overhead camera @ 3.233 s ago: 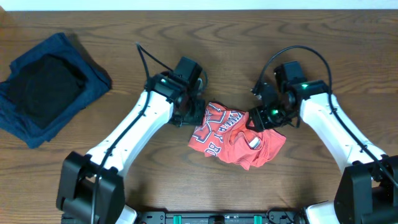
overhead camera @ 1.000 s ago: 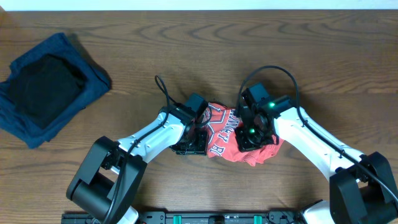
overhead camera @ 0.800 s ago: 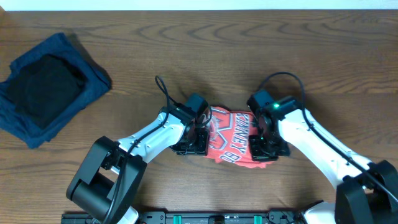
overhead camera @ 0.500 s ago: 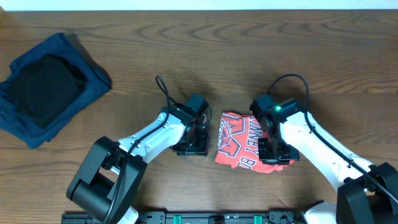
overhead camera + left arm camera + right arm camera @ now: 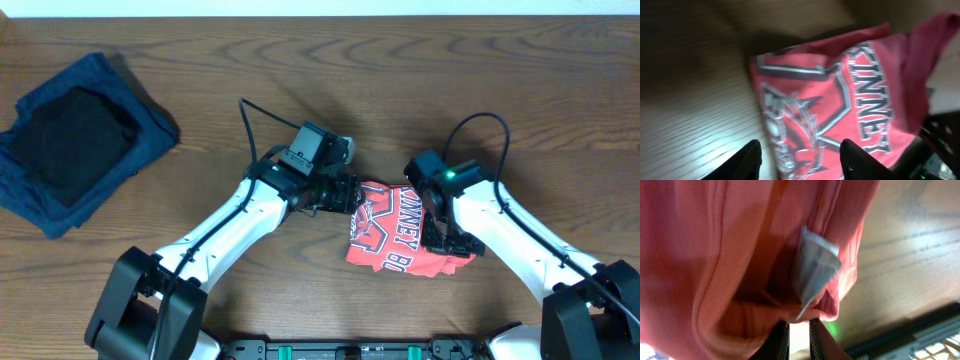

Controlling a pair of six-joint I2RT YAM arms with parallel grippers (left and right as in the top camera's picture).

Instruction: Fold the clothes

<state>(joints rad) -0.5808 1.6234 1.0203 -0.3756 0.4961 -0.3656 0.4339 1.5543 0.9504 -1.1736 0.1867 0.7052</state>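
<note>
A dark brown wooden table (image 5: 330, 60) fills the overhead view, its grain running in long wavy bands from side to side. Beyond its far edge lies a thin pale strip (image 5: 320, 7); what it is cannot be told. The light is soft and even, leaving a dull sheen on the wood. The left wrist view shows a pale glare (image 5: 680, 140) on the boards, with deep shadow (image 5: 690, 30) above it.

The coral-red cotton T-shirt (image 5: 395, 235) lies on the brown wooden table (image 5: 300, 60), front centre; far left, a black garment (image 5: 75, 140) lies on a folded navy-blue garment (image 5: 150, 130).
</note>
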